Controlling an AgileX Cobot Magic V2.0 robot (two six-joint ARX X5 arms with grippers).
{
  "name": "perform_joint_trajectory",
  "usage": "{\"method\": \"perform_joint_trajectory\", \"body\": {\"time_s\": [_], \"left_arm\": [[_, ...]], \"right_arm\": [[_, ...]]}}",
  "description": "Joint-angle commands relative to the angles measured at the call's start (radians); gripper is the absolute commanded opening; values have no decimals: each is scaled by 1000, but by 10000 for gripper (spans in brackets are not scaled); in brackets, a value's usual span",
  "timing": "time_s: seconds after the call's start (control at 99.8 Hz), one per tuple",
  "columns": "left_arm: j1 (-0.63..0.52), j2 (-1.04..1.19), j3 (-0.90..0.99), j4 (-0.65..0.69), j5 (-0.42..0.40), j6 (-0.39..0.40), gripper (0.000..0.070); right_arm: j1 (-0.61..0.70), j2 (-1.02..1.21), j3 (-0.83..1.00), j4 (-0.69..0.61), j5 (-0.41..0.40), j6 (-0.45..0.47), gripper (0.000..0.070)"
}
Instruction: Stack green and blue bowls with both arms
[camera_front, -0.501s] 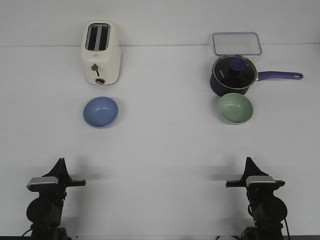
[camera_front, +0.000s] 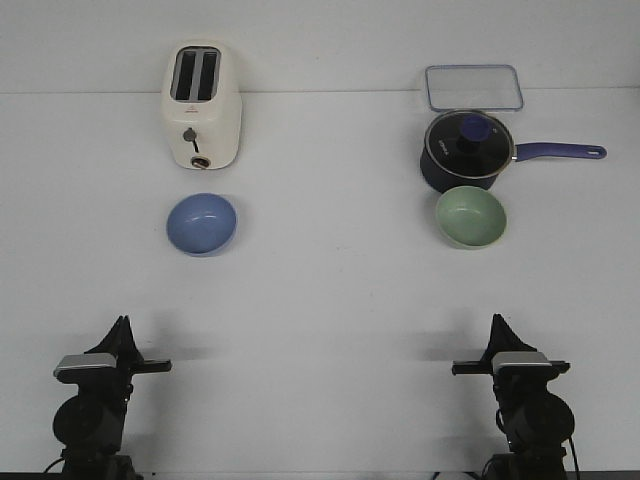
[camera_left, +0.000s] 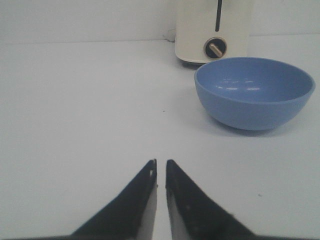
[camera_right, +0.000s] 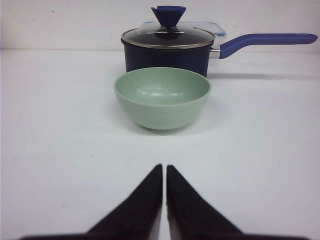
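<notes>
Blue bowl (camera_front: 202, 223) upright, mouth up, on the left half of the white table (camera_front: 320, 290), just in front of the cream toaster (camera_front: 201, 105). Round, so no long axis to note. Nothing in it.

Green bowl (camera_front: 470, 216) upright, mouth up, on the right half, just in front of the dark saucepan (camera_front: 467, 150); cannot tell whether the two touch. Saucepan has its glass lid on and its blue handle points right. A clear lidded box (camera_front: 474, 87) lies behind the saucepan at the far edge.

Left gripper (camera_left: 160, 167) low at the near edge, tips pointing forward. Fingers nearly together with only a thin slit between them, nothing held. Blue bowl is well ahead of it and a little toward the centre of the table.

Right gripper (camera_right: 164, 171) low at the near edge on the right, fingers nearly together, holding nothing. Green bowl is well ahead, almost straight in line with the tips.

Bowls well apart from each other.
</notes>
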Motion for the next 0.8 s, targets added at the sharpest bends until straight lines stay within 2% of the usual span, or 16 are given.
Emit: {"method": "perform_joint_trajectory", "body": {"time_s": [0.0, 0.261, 0.471, 0.551, 0.692, 0.792], "left_arm": [[2, -1, -20, 11, 2, 5, 15], [2, -1, -20, 10, 2, 5, 15], [2, -1, -20, 11, 2, 5, 15], [2, -2, -20, 11, 2, 5, 15], [2, -1, -20, 10, 2, 5, 15], [2, -1, -20, 11, 2, 5, 15]], "right_arm": [[0, -2, -2, 13, 0, -1, 10], [0, -1, -2, 14, -2, 5, 10], [2, -1, -2, 10, -88, 236, 10], [1, -1, -2, 13, -76, 255, 10], [1, -1, 47, 17, -71, 385, 1], [2, 36, 179, -61, 10, 426, 1]]}}
